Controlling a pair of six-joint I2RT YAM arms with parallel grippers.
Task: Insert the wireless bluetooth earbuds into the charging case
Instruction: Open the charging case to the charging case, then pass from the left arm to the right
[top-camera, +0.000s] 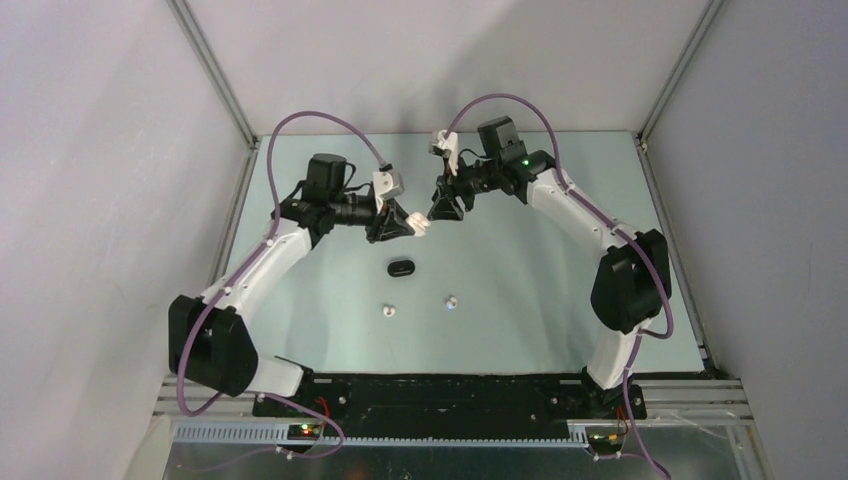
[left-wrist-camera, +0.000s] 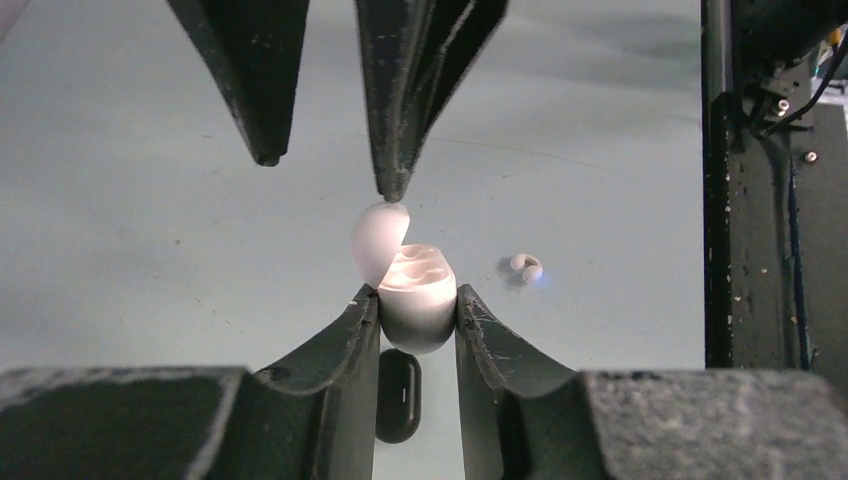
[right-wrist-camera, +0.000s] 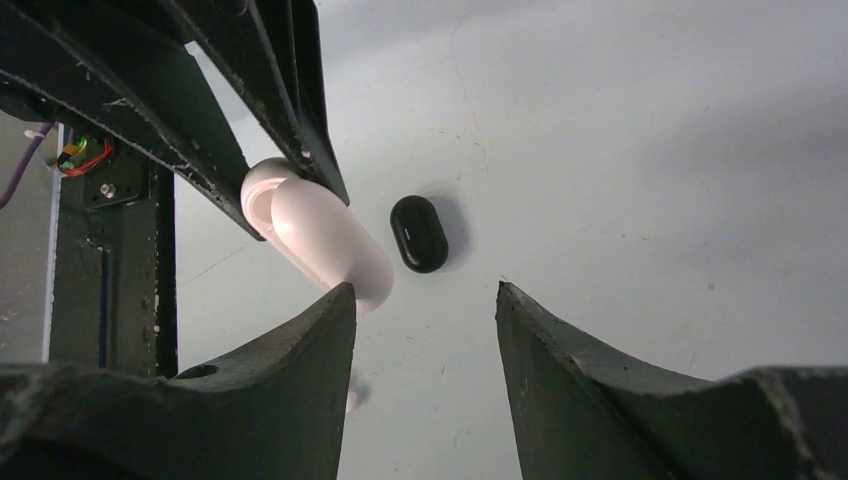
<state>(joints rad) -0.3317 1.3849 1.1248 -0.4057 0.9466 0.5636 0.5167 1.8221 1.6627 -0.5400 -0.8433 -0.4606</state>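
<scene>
My left gripper is shut on the white charging case and holds it above the table. The case's lid is swung open, showing bare earbud wells. My right gripper faces it, open, with one fingertip touching the top of the lid. In the right wrist view the white case lies just past the left finger of the open right gripper. Two white wireless bluetooth earbuds lie on the table nearer the bases; one earbud shows in the left wrist view.
A shut black oval case lies on the table below the two grippers; the black case also shows in the right wrist view. The arm bases' black rail runs along the near edge. Grey walls enclose the table.
</scene>
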